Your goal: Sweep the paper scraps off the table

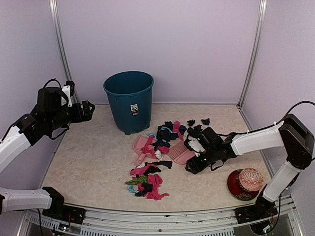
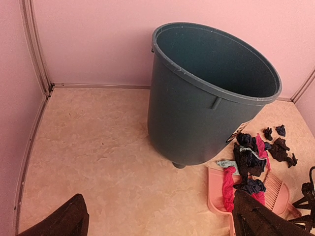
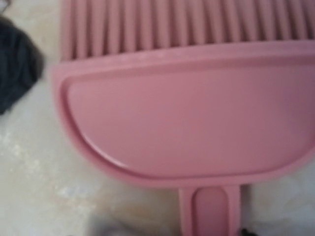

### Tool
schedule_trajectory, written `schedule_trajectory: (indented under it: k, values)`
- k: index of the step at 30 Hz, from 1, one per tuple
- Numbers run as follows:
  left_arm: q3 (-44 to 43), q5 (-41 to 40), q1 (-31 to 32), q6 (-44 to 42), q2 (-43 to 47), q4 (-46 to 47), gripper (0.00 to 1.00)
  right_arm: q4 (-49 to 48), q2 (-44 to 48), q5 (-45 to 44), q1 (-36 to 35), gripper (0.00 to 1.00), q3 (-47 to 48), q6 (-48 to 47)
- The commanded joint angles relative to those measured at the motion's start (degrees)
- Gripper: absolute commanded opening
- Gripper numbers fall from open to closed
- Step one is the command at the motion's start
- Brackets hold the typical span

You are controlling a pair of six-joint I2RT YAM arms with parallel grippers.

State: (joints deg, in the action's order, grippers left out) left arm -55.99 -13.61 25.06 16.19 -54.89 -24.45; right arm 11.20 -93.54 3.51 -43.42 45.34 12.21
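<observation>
Paper scraps lie on the table (image 1: 88, 162) in three patches: a magenta, black and green pile (image 1: 147, 181) at the front, a dark pile (image 1: 167, 132) on and behind the pink dustpan (image 1: 141, 145), and a few loose ones (image 1: 198, 124) further back. The pink brush (image 1: 181, 154) lies flat beside the dustpan. My right gripper (image 1: 193, 166) sits low at the brush's handle end. In the right wrist view the brush head (image 3: 187, 113) fills the frame, its handle (image 3: 209, 211) runs off the bottom, and the fingers do not show. My left gripper (image 2: 160, 219) hangs open and empty above the table's left.
A teal bin (image 1: 129, 101) stands upright at the back centre, close in front of the left wrist camera (image 2: 206, 98). A red patterned ball (image 1: 251, 179) rests on a dark red dish at the front right. Purple walls with metal posts close in the back and both sides.
</observation>
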Motion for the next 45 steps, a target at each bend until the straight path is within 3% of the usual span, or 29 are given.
schedule_trajectory:
  k: [1,7,17,26,45]
  values:
    - [0.4,-0.5,-0.1,-0.8,0.7,1.1,0.99,6.1,-0.6,-3.2,-2.5,0.66,-0.9,2.5]
    - [0.5,-0.3,-0.1,-0.7,0.5,1.0,0.99,6.9,-1.2,-7.1,-3.4,0.51,-0.3,3.8]
    - [0.4,-0.3,-0.1,-0.4,0.0,1.1,0.99,11.3,-3.1,-15.8,-5.7,0.35,1.8,5.5]
    - [0.4,0.2,-0.1,-0.4,-0.3,1.2,0.99,12.5,-4.2,-18.1,-6.5,0.0,2.6,7.3]
    - [0.6,3.3,-0.2,2.1,0.1,2.7,0.99,17.9,12.6,-22.9,-6.6,0.0,0.5,10.6]
